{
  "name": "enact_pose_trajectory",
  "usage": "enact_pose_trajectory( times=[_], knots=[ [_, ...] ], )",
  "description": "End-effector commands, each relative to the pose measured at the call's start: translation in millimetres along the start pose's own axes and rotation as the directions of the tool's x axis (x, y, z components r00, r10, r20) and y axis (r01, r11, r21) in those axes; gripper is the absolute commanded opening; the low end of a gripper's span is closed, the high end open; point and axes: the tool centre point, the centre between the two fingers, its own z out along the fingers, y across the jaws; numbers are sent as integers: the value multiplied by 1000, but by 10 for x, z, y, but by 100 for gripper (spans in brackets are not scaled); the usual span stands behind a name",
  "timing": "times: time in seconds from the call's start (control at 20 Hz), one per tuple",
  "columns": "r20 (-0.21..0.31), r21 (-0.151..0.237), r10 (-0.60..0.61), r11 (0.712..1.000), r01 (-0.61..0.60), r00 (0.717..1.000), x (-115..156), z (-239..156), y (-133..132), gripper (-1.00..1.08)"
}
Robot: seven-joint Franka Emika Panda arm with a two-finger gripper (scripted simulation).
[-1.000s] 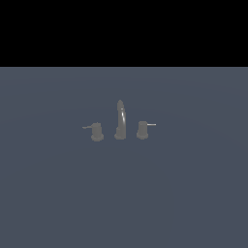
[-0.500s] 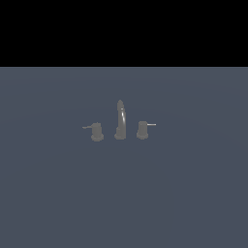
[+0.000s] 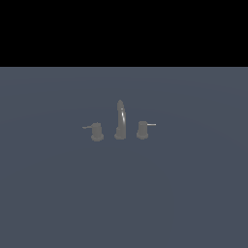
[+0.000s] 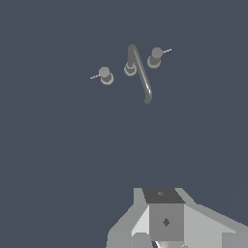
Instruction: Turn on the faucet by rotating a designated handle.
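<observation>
The faucet (image 3: 120,121) stands small and dull grey on the flat grey-blue surface, with a tall arched spout between two stubby knobs. The handle (image 3: 97,131) is the knob on the exterior view's left, and its thin dark-grey lever points further left. The wrist view shows the faucet (image 4: 139,72) from above, with the handle (image 4: 105,75) beside the spout base. My gripper (image 4: 164,241) appears only in the wrist view, as pale grey blocks at the frame edge. It is far from the handle and touches nothing. Its fingertips show just inside the frame edge.
A second knob (image 3: 142,130) with a bright silvery lever sits on the exterior view's right of the spout, and it also shows as a knob (image 4: 155,57) in the wrist view. The grey-blue surface (image 3: 124,193) stretches flat all round the faucet.
</observation>
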Motion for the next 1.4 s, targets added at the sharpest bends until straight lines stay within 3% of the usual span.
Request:
enact_pose_trajectory(
  times=[0.0,0.6,1.35],
  knots=[
    [0,-1,53,999,-53,999,49,158,-115,-100],
    [2,-9,293,956,-293,956,380,897,-617,-100],
    [2,-16,539,842,-539,842,893,1720,-1056,-100]
  ],
)
